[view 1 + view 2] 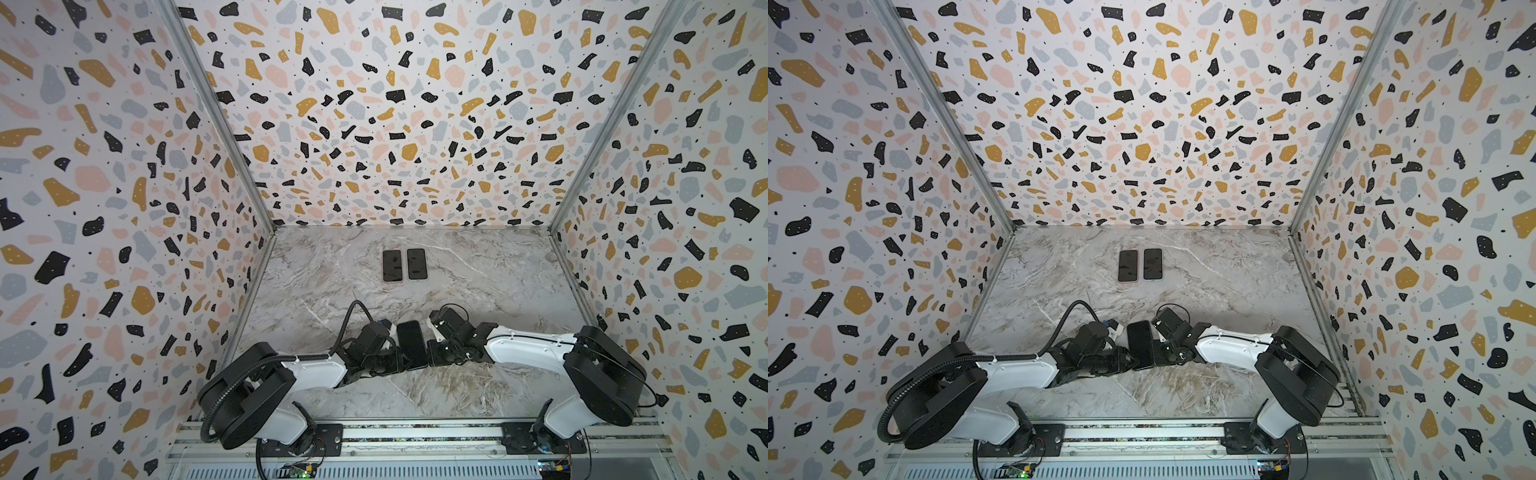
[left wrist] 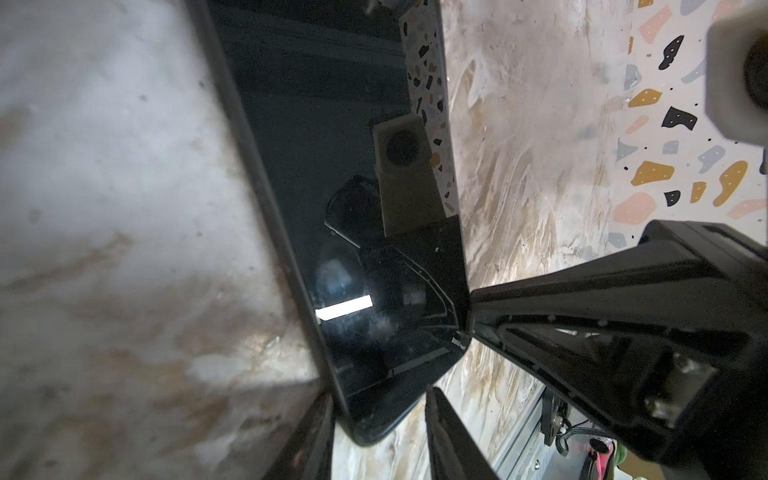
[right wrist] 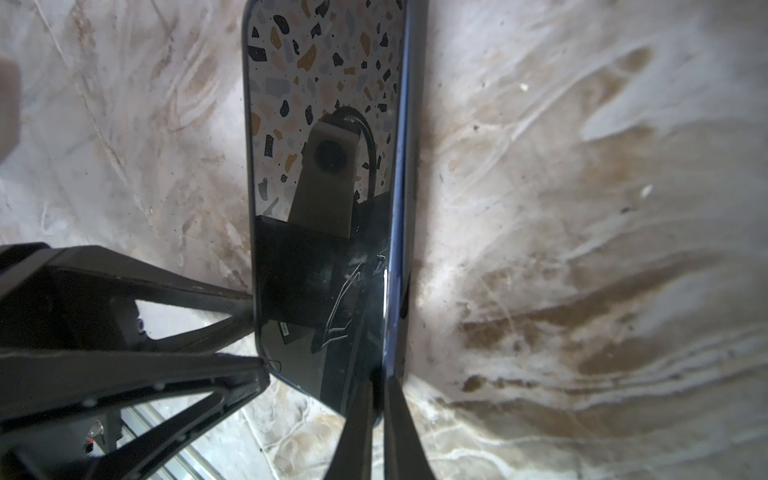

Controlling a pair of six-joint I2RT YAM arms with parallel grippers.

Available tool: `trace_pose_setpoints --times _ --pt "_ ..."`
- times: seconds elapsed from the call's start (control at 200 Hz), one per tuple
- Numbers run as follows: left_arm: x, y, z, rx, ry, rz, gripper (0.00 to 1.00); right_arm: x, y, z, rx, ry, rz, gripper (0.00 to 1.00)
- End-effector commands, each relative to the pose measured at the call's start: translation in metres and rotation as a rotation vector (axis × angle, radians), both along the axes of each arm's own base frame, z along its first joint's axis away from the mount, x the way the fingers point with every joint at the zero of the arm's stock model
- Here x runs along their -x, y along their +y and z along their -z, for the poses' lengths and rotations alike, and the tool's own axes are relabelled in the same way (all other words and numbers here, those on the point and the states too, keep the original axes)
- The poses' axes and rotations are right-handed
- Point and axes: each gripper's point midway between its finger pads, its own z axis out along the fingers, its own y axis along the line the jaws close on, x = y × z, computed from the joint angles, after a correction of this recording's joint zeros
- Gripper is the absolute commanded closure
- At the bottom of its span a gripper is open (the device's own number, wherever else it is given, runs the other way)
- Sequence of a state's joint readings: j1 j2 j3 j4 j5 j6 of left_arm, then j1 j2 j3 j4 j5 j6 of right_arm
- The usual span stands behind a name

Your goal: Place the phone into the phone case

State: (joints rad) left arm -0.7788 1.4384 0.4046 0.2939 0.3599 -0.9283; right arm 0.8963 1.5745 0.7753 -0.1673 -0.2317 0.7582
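A black-screened phone (image 1: 412,344) (image 1: 1140,345) sits between my two grippers near the front middle of the marble table (image 1: 478,282). It has a blue edge, and a dark phone case (image 2: 245,137) rims one long side; I cannot tell how deep the phone sits in it. My left gripper (image 2: 380,411) (image 1: 400,360) straddles one near corner, jaws partly apart and both fingertips against the phone. My right gripper (image 3: 376,395) (image 1: 430,353) is shut thin on the opposite long edge, near the end. In the right wrist view, the left fingers (image 3: 249,301) press the phone's side.
Two more phones lie side by side, screens up, at the back middle of the table: one (image 1: 392,266) with a pink rim, one (image 1: 417,264) with a pale rim. Patterned walls (image 1: 124,208) enclose three sides. The arms' mounting rail (image 1: 415,434) runs along the front.
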Motion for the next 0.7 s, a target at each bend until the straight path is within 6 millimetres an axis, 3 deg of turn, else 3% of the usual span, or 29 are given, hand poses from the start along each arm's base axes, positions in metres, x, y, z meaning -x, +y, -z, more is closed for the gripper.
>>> trace_pose_setpoints --times 0.0,0.355,0.461,0.586,0.696 --pt "0.015 0.012 0.028 -0.075 0.061 0.007 0.6 0.037 0.027 0.022 -0.066 0.121 -0.117 0.93" --pt "0.014 0.01 0.022 -0.062 0.047 0.007 0.59 0.047 0.031 0.032 -0.069 0.164 -0.141 0.93" --pt "0.014 0.016 0.021 -0.097 0.042 0.007 0.58 0.032 0.024 0.025 -0.045 0.123 -0.116 0.92" --pt "0.016 0.028 0.021 -0.156 0.046 -0.007 0.54 0.006 0.011 -0.001 -0.021 0.019 -0.066 0.9" --pt "0.021 0.032 0.024 -0.176 0.05 0.015 0.52 0.001 0.01 -0.011 -0.02 -0.007 -0.057 0.88"
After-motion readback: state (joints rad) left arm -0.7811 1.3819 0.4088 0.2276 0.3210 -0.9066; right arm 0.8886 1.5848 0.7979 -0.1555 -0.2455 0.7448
